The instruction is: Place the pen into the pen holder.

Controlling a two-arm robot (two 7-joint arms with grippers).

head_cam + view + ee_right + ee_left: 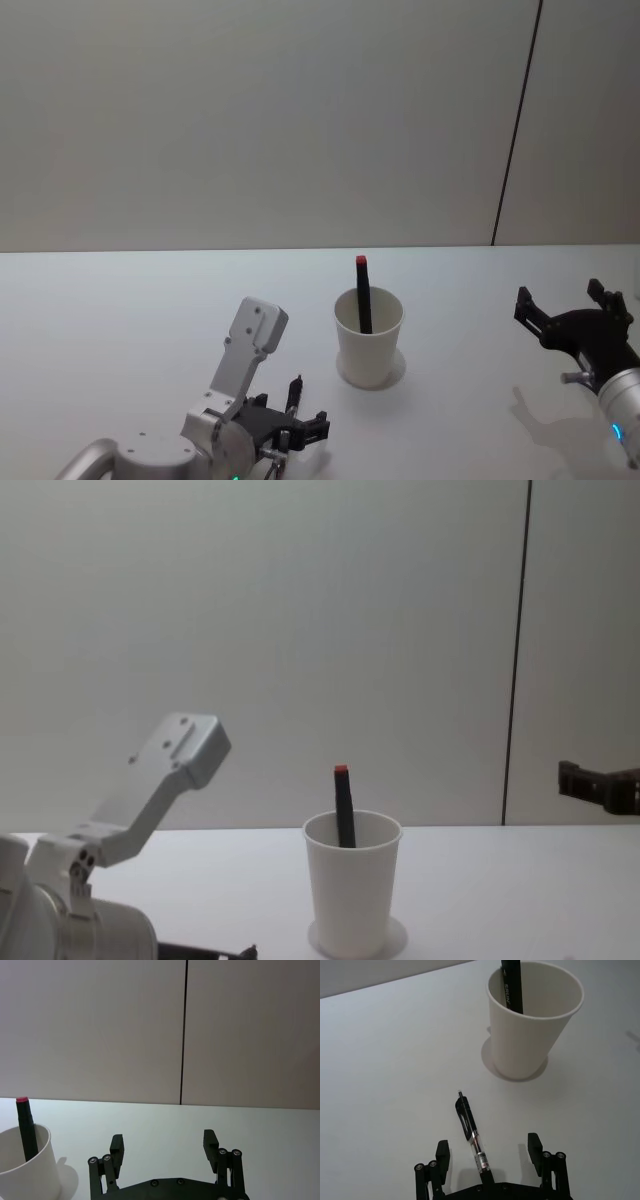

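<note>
The left gripper is low over the table, at 7 o'clock from the pen holder, with its fingers wide apart. The left wrist view shows the pen lying flat between them, one end hidden under the gripper. A red-topped pen stands inside the pen holder. The right gripper hangs wide open at 3 o'clock

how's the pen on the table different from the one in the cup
Pose: the pen on the table lies flat, while the pen in the cup stands nearly upright, leaning on the paper cup's wall. Look: the table pen has a clear barrel and black clip end; the cup pen is all black with a red top. State: the table pen lies between the left gripper's open jaws; the cup pen is already stowed. Both are slim pens.
</note>
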